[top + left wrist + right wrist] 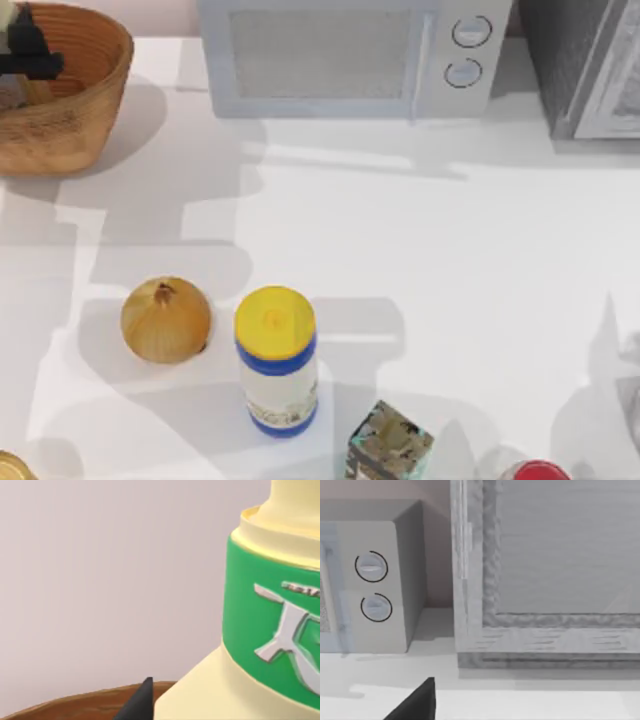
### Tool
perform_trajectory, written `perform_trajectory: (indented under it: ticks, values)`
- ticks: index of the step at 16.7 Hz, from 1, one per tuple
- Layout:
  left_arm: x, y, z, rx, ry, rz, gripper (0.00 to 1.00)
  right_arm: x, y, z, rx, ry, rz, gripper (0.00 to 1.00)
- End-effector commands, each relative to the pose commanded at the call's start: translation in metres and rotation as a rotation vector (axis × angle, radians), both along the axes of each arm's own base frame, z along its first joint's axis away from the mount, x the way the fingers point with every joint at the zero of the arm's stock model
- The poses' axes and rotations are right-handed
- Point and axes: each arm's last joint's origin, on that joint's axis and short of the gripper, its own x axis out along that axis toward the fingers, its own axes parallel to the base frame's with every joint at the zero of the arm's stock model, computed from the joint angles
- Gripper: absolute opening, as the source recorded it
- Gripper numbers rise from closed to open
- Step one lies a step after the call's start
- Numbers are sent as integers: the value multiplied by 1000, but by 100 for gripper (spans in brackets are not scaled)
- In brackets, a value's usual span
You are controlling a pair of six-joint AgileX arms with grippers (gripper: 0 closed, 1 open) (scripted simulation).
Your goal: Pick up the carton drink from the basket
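My left gripper (25, 60) sits over the basket (95, 110) at the table's far left corner in the top view, a dark shape down inside the rim. I cannot tell whether its fingers are apart or clamped. In the left wrist view one dark fingertip (139, 705) pokes up just beside the carton drink (260, 630), which stands upright and very close to the camera: cream-yellow body, green band with pale lettering, neck rising above. The brown basket rim (75, 707) curves behind the fingertip. The carton is inside the basket; whether it rests on the bottom or is lifted, I cannot tell.

Right arm: parked at the right side of the table. The right wrist view looks toward the microwave (375, 585) with its two round dials, and a grey cabinet-like appliance (545, 580) next to it. One dark fingertip (417, 702) shows at the frame edge; finger state I cannot tell.

On the table, near side in the top view: an onion (166, 320), just beside it an upright white jar (277, 362) with yellow lid and blue bands, then a small patterned box (390, 442). A red-topped item (540, 470) sits at the near edge further right.
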Motion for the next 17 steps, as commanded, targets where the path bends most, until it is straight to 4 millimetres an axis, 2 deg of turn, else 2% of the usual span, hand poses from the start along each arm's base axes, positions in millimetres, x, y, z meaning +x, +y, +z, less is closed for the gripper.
perform_trajectory:
  ticks: [5, 13, 14, 17]
  values:
    - [0, 0, 0, 0, 0, 0, 2, 0, 0, 0, 0, 0, 0, 100]
    - [0, 0, 0, 0, 0, 0, 0, 0, 0, 0, 0, 0, 0, 100]
    - [-1, 3, 9, 6, -20, 6, 0, 0, 0, 0, 0, 0, 0, 100]
    - [0, 3, 12, 1, -7, 7, 0, 0, 0, 0, 0, 0, 0, 100]
